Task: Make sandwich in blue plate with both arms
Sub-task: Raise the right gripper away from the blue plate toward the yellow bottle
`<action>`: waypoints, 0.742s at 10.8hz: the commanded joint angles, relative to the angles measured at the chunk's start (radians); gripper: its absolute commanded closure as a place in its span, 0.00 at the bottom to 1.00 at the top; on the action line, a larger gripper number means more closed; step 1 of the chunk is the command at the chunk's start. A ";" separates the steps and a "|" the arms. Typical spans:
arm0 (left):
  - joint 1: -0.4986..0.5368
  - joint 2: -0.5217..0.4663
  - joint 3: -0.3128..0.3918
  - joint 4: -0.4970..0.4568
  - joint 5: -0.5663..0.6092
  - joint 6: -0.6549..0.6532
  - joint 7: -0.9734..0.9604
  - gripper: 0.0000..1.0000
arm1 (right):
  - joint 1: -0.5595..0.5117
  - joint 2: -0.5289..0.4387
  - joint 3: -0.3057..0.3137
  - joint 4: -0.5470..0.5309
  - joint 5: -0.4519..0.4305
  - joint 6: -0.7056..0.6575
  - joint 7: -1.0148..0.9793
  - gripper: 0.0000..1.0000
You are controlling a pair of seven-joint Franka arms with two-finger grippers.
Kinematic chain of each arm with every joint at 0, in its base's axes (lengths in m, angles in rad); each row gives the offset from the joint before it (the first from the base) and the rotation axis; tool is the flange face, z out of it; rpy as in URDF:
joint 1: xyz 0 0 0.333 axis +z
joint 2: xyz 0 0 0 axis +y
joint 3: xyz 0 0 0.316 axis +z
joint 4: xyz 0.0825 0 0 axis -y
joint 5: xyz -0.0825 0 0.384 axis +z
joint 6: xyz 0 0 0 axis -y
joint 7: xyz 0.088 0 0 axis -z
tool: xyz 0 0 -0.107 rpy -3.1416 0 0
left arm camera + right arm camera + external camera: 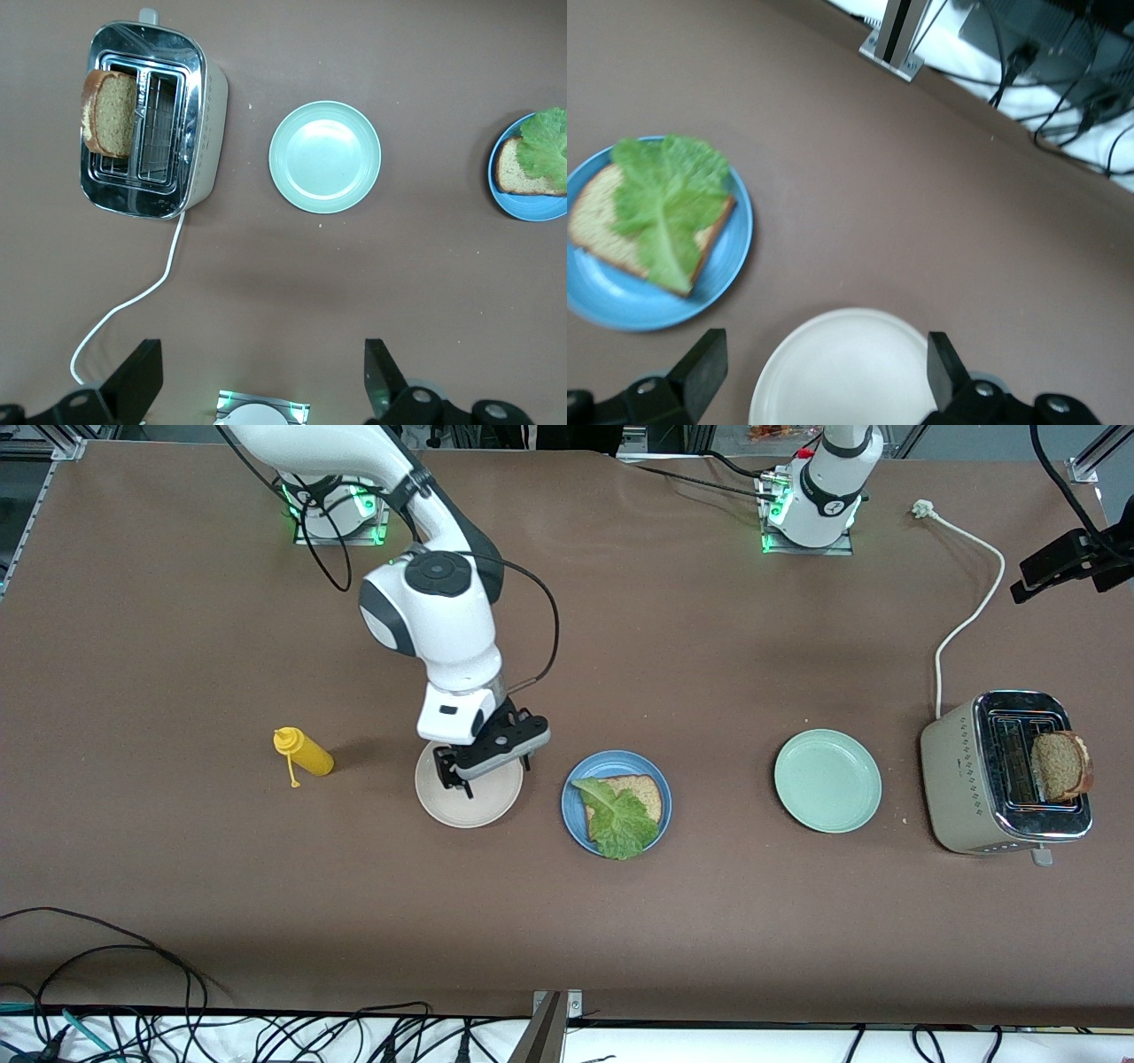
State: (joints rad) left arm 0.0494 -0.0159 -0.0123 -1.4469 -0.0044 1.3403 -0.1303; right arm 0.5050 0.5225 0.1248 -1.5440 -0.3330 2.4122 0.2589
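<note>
We are looking at a half-built sandwich: one slice of bread (640,793) is lying on the blue plate (576,815) near the middle of the table, with a lettuce leaf (620,822) spread over it and hanging toward the rim nearer the front camera. The second slice (1060,765) is standing up out of the toaster (966,788) at the left arm's end of the table, but we judge the closing step is still to come: the right arm is going for the yellow squeeze bottle, to add sauce before that slice is lifted out and laid on the lettuce.

Between toaster and blue plate a pale green plate (827,780) is sitting bare. Toward the right arm's end, just beside the blue plate, is a beige plate (469,806), and farther along a yellow squeeze bottle (304,752) is lying on its side.

The right gripper (489,762) is hovering over the beige plate, fingers spread wide and holding nothing, its arm bent down from the base. The left gripper (261,376) is hanging high near its base, looking down on toaster and green plate, jaws open and empty; it is the likelier one to fetch the toast, needing a descent over the slot.
</note>
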 commanded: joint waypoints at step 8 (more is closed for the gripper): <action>0.000 -0.010 -0.002 -0.012 0.023 0.007 -0.005 0.00 | -0.019 -0.360 -0.284 -0.186 0.251 -0.401 -0.445 0.00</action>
State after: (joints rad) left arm 0.0499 -0.0158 -0.0117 -1.4478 -0.0044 1.3403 -0.1304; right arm 0.4853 0.2797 -0.0723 -1.5987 -0.1402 2.0085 -0.0805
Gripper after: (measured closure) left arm 0.000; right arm 0.000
